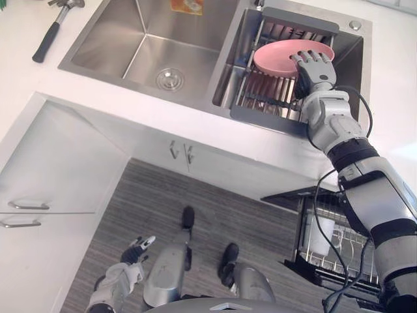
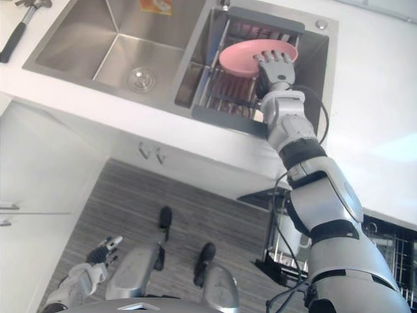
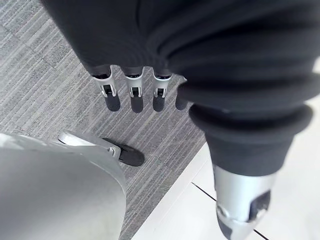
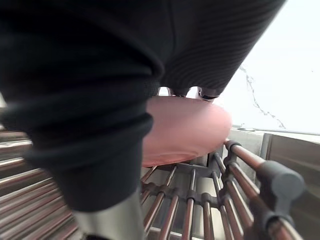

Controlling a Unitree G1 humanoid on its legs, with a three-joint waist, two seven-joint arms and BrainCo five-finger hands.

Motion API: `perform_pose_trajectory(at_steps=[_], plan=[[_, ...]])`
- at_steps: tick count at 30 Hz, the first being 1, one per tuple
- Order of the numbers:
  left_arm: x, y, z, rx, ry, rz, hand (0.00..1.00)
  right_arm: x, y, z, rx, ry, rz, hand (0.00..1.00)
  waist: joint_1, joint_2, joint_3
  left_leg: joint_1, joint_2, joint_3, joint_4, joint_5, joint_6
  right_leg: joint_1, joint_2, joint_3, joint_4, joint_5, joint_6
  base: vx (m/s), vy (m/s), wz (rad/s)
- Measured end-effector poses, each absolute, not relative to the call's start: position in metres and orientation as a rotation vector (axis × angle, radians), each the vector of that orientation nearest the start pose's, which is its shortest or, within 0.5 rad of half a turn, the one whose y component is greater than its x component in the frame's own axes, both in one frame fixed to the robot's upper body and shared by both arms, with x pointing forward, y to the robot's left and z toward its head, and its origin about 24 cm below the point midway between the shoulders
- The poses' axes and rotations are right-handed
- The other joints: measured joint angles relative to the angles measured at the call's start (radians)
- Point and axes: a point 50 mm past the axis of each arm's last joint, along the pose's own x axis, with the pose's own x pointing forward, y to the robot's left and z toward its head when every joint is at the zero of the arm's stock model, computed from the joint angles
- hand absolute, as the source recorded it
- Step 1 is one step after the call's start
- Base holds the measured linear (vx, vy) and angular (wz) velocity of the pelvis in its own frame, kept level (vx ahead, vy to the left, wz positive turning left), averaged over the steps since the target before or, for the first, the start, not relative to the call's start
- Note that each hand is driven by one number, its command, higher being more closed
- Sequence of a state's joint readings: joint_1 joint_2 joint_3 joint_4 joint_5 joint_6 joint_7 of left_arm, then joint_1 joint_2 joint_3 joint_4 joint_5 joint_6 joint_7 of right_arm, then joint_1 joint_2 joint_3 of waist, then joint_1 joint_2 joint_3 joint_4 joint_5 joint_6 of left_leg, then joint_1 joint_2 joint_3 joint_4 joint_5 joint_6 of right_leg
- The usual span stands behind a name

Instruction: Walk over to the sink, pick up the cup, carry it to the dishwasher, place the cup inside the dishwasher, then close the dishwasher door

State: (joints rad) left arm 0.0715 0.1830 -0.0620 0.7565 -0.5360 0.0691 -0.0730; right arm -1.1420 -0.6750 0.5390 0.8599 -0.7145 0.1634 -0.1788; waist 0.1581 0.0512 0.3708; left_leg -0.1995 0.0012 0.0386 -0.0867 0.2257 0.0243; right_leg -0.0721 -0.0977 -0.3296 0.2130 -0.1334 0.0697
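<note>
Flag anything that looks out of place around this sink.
A hammer lies on the white counter left of the sink, a workshop tool among kitchenware. The right hand is on a pink dish in the sink's rack, not on a cup. The left hand hangs idle over the floor.

A black-handled hammer (image 1: 57, 26) is laid on the white countertop (image 1: 26, 72), with its head at the far end. A rack (image 1: 264, 88) of metal bars is set well apart to its right. Below, white cabinet doors (image 1: 150, 149) are fitted with two slim handles (image 1: 181, 153) side by side, above a grey striped floor (image 1: 163, 202).
</note>
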Motion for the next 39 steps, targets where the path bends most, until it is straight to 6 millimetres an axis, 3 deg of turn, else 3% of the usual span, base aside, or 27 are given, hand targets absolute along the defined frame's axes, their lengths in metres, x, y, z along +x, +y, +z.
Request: perform_pose_trajectory(at_steps=[9,23,34,39], plan=[[0.156,0.198,-0.124,-0.365,0.843,0.157,0.00,0.408,-0.237,0.264,-1.618,-0.177,-0.416,1.00,0.014,0.001,0.001,-0.009,-0.001,-0.012,0.000,0.003,-0.004,-0.011,-0.001,-0.011,0.019,-0.014,-0.005,0.00,-0.002,0.03],[0.159,0.197,-0.122,-0.366,0.832,0.150,0.00,0.407,-0.224,0.279,-1.603,-0.346,-0.424,1.00,0.022,0.007,0.004,-0.009,-0.001,-0.013,0.000,0.003,-0.004,-0.014,-0.003,-0.013,0.029,-0.023,-0.007,0.00,0.000,0.00],[0.160,0.198,-0.121,-0.362,0.813,0.155,0.00,0.391,-0.187,0.315,-1.440,-0.708,-0.472,1.00,0.001,0.006,0.004,-0.004,0.003,0.001,0.000,0.000,-0.007,-0.014,-0.002,-0.004,0.029,-0.023,-0.007,0.00,-0.001,-0.01],[0.158,0.199,-0.122,-0.361,0.816,0.161,0.00,0.380,-0.181,0.323,-1.345,-0.800,-0.486,1.00,-0.004,0.006,0.003,0.016,0.004,0.020,0.000,-0.004,-0.006,-0.004,-0.002,0.015,0.027,-0.022,-0.007,0.01,0.000,-0.10]])
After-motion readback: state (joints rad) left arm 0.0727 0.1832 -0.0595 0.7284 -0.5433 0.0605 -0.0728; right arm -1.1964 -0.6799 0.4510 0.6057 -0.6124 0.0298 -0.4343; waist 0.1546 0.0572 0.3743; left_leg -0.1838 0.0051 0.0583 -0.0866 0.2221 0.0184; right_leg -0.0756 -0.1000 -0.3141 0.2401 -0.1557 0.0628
